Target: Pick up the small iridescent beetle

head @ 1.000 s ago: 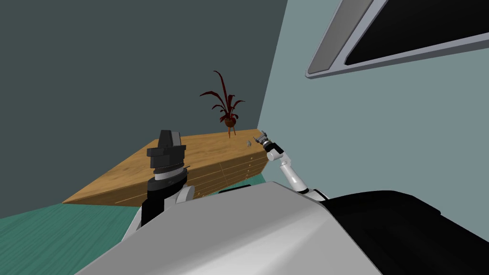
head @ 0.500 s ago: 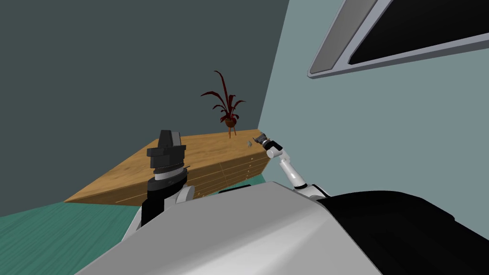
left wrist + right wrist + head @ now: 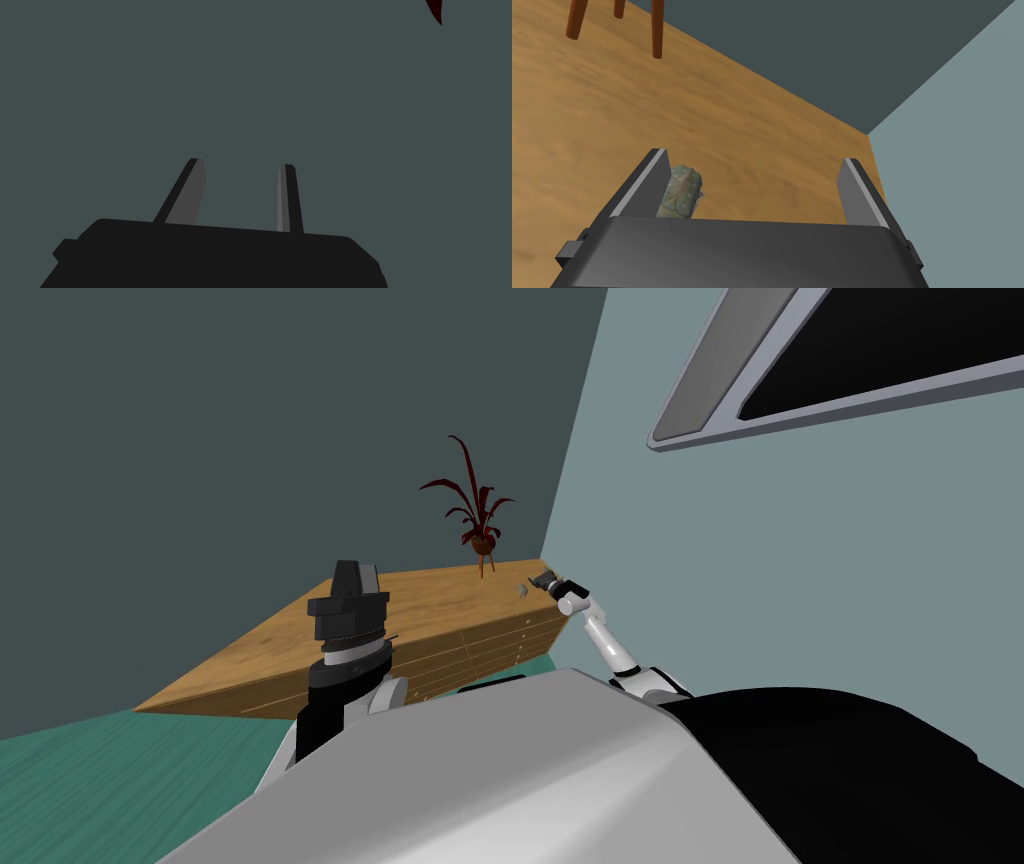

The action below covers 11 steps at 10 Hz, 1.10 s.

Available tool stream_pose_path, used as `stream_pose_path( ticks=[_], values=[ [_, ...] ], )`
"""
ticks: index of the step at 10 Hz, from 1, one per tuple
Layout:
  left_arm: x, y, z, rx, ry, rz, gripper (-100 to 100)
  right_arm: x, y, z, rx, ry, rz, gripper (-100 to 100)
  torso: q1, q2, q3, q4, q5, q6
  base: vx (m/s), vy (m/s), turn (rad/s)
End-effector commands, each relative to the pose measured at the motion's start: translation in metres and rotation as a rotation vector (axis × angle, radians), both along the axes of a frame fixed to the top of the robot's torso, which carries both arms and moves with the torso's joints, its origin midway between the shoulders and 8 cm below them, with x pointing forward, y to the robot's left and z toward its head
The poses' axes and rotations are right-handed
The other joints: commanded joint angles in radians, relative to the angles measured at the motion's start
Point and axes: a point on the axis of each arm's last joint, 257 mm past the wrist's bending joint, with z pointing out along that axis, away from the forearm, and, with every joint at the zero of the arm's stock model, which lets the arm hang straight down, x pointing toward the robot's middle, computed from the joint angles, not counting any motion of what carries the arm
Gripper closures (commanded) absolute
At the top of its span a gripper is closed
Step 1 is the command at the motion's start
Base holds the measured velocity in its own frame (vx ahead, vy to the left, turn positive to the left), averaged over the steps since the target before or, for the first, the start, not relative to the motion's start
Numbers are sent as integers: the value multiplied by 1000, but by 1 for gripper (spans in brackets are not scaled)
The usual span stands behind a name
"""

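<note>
our right hand (image 3: 753, 156), spread wide, brackets the small speckled green beetle (image 3: 682, 192), which lies on the wooden tabletop (image 3: 587, 125) just beside one finger; plant-stand legs (image 3: 657, 30) stand farther off. our left hand (image 3: 241, 163), narrowly parted, holds nothing.

Beetle (image 3: 682, 192): near end hidden behind dark body of right hand (image 3: 753, 158). Plant stand legs (image 3: 657, 30) cut off by picture edge. Head view: beetle a mere speck.
</note>
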Motion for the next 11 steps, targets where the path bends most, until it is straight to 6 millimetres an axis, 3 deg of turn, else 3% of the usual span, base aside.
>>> stream_pose_path(
  ticks=[1,11],
  values=[
    [0,0,0,0,0,0,0,6,0,-8,55,61,-1,-100,0,0,0,0,0,0,12,-12,30],
    [0,0,0,0,0,0,0,14,6,-50,325,369,-47,-100,-1,-1,0,0,0,0,17,-17,20]
  ],
)
